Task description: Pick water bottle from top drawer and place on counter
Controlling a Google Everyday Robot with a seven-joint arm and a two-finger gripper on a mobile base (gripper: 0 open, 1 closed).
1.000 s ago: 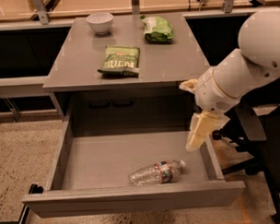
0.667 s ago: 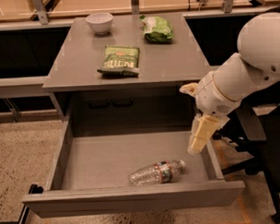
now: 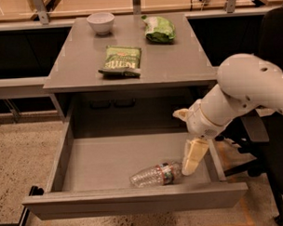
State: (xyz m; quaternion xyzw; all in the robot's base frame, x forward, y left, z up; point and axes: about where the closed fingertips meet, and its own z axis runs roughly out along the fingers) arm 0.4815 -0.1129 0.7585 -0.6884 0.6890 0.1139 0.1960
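Water bottle lies in top drawer, claw beside its cap.

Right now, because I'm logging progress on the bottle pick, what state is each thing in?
water bottle: lying on its side on the drawer floor, front right.
top drawer: pulled open.
gripper: pointing down inside the drawer at the bottle's right end; contact unclear.
counter: no bottle on it yet.
white bowl: upright.
flat snack bag: lying label up.
crumpled snack bag: lying at the back.
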